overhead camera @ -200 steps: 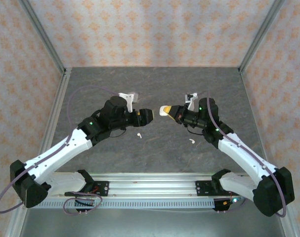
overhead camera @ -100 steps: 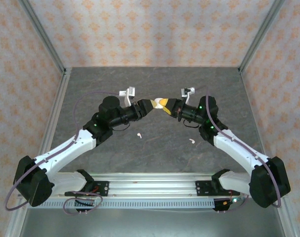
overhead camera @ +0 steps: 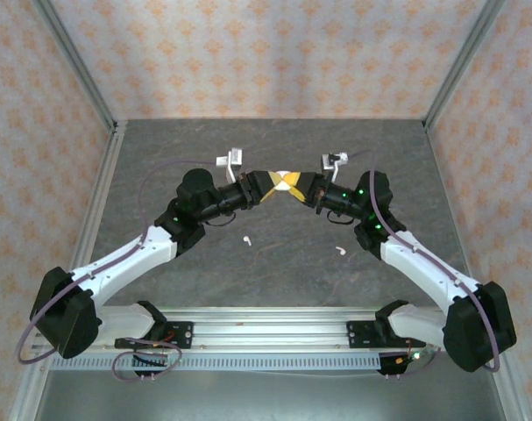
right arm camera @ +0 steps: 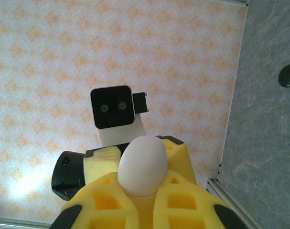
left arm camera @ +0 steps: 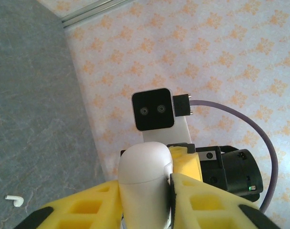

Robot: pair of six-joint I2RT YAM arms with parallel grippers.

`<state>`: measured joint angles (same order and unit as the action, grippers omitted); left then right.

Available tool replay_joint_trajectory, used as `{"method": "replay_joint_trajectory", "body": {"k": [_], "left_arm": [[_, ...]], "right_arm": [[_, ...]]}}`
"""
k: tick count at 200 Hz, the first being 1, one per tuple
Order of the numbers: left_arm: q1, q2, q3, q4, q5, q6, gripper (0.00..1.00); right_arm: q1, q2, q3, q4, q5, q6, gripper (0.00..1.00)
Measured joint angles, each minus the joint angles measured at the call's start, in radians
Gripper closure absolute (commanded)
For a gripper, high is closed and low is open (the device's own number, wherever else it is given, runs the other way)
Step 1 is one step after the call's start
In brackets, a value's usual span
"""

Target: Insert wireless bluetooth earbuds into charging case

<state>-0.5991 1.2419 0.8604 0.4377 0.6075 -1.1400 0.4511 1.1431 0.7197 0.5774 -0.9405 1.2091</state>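
your left hand [overhead camera: 267, 186] and right hand [overhead camera: 301, 186] both clamp the white case [left arm camera: 144, 171] in mid-air above the tabletop [overhead camera: 274, 140]; two white earbuds [overhead camera: 245, 238] lie below. grip one half firmly, ease the other open gently, without twisting.

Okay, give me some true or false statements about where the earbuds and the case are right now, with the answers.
1. The white earbud nearer the left arm and the white earbud nearer the right arm both lie on the table. True.
2. The charging case rests on the table. False: it is held up between the two grippers.
3. The right gripper is shut on the charging case. True.
4. The left gripper holds an earbud. False: its fingers flank the charging case.
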Motion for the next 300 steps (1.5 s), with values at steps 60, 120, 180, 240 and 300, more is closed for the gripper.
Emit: {"method": "replay_joint_trajectory", "body": {"k": [60,120,180,240,300], "left_arm": [[0.005,-0.005,0.000,-0.005,0.013,-0.005,1.00],[0.003,-0.087,0.003,-0.146,0.013,0.172,1.00],[-0.004,-0.189,-0.025,-0.239,0.014,0.396,1.00],[-0.068,-0.158,-0.055,-0.190,0.040,0.468,1.00],[-0.075,-0.143,-0.055,-0.129,0.047,0.457,1.00]], "right_arm": [[-0.003,-0.007,0.018,-0.041,-0.003,-0.031,0.86],[0.002,-0.049,0.152,-0.358,-0.022,-0.223,0.43],[0.002,-0.071,0.335,-0.727,-0.045,-0.499,0.39],[0.011,-0.077,0.390,-0.968,-0.060,-0.688,0.41],[0.019,-0.079,0.377,-0.964,-0.089,-0.697,0.47]]}}
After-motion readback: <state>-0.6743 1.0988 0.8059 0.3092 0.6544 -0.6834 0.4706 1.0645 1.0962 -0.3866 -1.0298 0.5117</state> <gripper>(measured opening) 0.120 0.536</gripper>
